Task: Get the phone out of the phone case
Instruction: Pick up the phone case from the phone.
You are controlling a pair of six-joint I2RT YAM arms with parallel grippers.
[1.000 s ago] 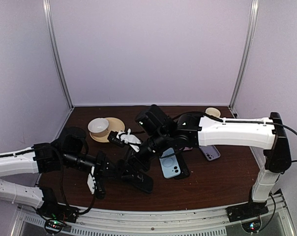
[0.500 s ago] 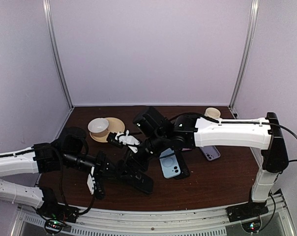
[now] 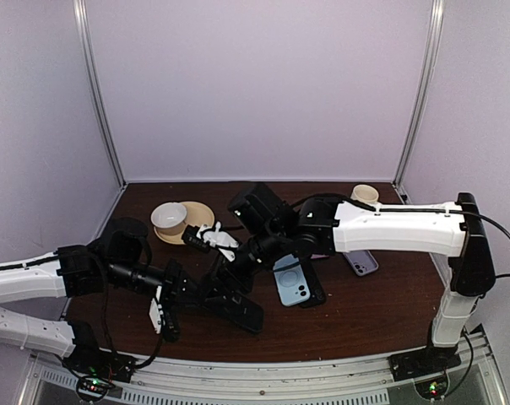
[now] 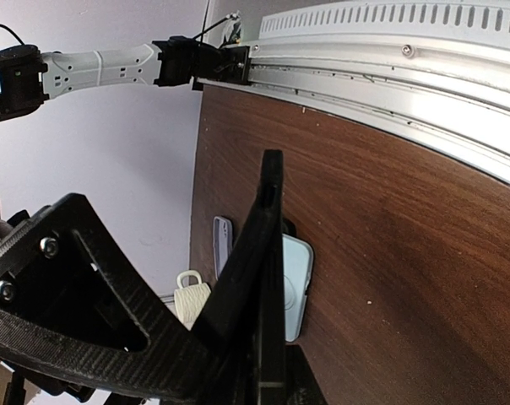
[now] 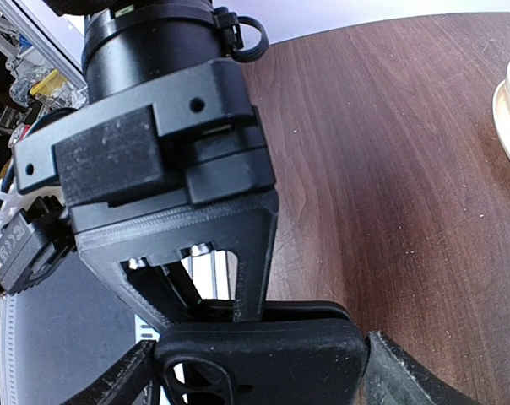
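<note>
Case [image 3: 242, 310]: clamped at one end by your left gripper [image 3: 208, 295].
Right gripper [image 3: 238, 272]: straddles it (whether gripping, you cannot tell).

My right arm [image 3: 407, 228] white; case [image 3: 241, 309] black; worktop [image 3: 356, 316] dark brown, wood-grained; phone [image 3: 291, 283] pale blue, second phone [image 3: 362, 262] lilac; bowl [image 3: 168, 217] white, plate [image 3: 198, 216] tan.

On the dark brown wooden table [image 3: 356, 316], the black left gripper [image 3: 206, 295] reaches in from the left, clamped on a black cased phone [image 3: 245, 312]. The black right gripper [image 3: 231, 275] comes down at the same phone's far end; its jaws are too dark to read. Just right of them, a light blue phone [image 3: 292, 283] lies on a black case [image 3: 316, 294], and a purple phone [image 3: 361, 262] lies further right. Behind are a white bowl [image 3: 168, 217] overlapping a round tan plate [image 3: 198, 215] and a small cream cup [image 3: 365, 192].
</note>
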